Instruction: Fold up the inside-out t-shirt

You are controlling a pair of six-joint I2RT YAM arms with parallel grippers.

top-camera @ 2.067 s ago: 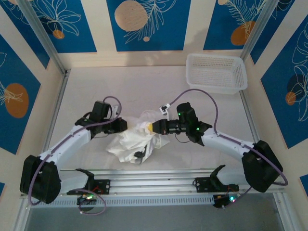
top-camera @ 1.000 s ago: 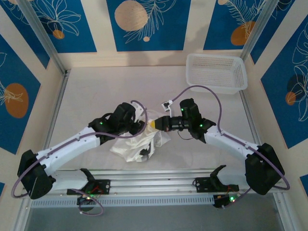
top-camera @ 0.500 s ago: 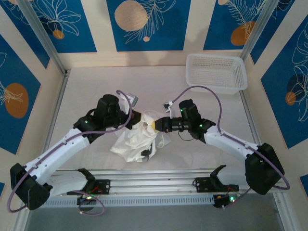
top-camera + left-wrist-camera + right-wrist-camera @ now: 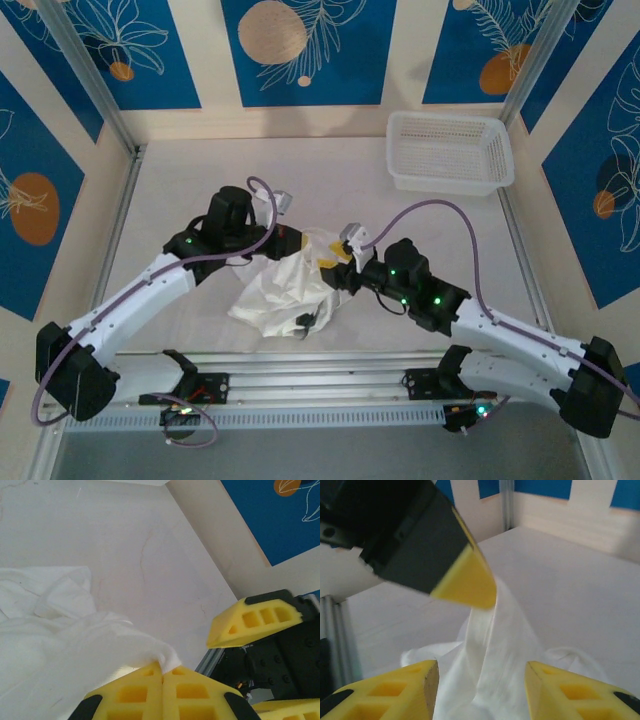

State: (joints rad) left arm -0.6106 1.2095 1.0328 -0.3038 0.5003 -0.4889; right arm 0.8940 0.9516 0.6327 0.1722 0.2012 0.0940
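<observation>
The inside-out t-shirt (image 4: 280, 295) is a crumpled white heap in the middle of the table. My left gripper (image 4: 308, 245) stands at its far edge, shut on a pinch of the cloth (image 4: 125, 645), which is drawn up into a peak at the closed yellow fingertips (image 4: 162, 666). My right gripper (image 4: 335, 268) faces it from the right with its jaws open. The lifted strand of the shirt (image 4: 495, 645) hangs from the left gripper's yellow tip (image 4: 467, 582) and runs down between the right gripper's spread fingers (image 4: 480, 685), touching neither.
A white plastic mesh basket (image 4: 450, 150) stands at the far right of the table. The aluminium rail (image 4: 320, 385) runs along the near edge by the arm bases. Patterned blue walls close the back and sides.
My left gripper has closed on the shirt's far edge. My right gripper has opened, let go of the cloth and risen a little.
</observation>
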